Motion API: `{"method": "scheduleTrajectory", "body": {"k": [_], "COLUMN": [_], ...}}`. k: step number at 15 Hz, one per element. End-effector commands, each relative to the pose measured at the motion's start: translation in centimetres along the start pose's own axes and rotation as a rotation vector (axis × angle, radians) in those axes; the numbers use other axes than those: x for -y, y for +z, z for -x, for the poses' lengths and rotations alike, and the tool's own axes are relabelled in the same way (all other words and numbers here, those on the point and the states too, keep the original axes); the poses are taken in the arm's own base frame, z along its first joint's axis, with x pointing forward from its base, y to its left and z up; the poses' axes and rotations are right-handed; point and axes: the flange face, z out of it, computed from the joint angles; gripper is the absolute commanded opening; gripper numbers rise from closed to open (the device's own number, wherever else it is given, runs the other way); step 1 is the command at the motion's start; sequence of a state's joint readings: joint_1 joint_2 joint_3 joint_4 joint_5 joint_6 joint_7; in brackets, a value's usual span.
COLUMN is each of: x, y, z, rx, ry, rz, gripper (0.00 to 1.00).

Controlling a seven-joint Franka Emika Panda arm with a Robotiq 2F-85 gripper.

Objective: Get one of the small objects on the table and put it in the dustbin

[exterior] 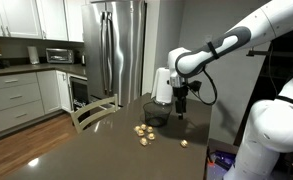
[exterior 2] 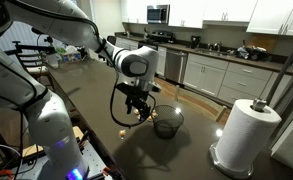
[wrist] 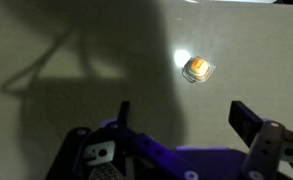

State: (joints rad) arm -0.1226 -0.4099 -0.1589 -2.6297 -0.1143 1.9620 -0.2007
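Note:
Several small tan objects lie on the dark table; in an exterior view there is a cluster [exterior: 142,131] and a single one [exterior: 183,143]. The wrist view shows one small orange-tan object [wrist: 196,67] on the table, beyond my fingertips. A small dark dustbin [exterior: 158,114] stands on the table and also shows in the other exterior view [exterior 2: 168,123]. My gripper [exterior: 182,101] hangs above the table just beside the dustbin, seen also here [exterior 2: 138,108]. In the wrist view the gripper [wrist: 186,118] is open and empty, its fingers wide apart.
A white paper towel roll [exterior: 163,85] stands behind the dustbin and shows large in an exterior view [exterior 2: 248,135]. A wooden chair [exterior: 94,112] sits at the table's far edge. Kitchen cabinets and a steel fridge [exterior: 118,45] stand beyond.

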Motion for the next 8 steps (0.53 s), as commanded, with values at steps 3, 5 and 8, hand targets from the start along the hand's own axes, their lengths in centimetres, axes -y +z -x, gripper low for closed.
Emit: {"method": "scheduleTrajectory", "body": {"k": [3,5,8], "x": [1.0,1.5,2.1], "y": [3.9,5.1,4.3], "z": [1.6,2.0,0.7], "rx": [-0.068,-0.083,-0.091], "ry": [-0.053,-0.065,-0.074], "rz": [0.060,0.054,0.033], "gripper": [1.00,1.00,1.00]}}
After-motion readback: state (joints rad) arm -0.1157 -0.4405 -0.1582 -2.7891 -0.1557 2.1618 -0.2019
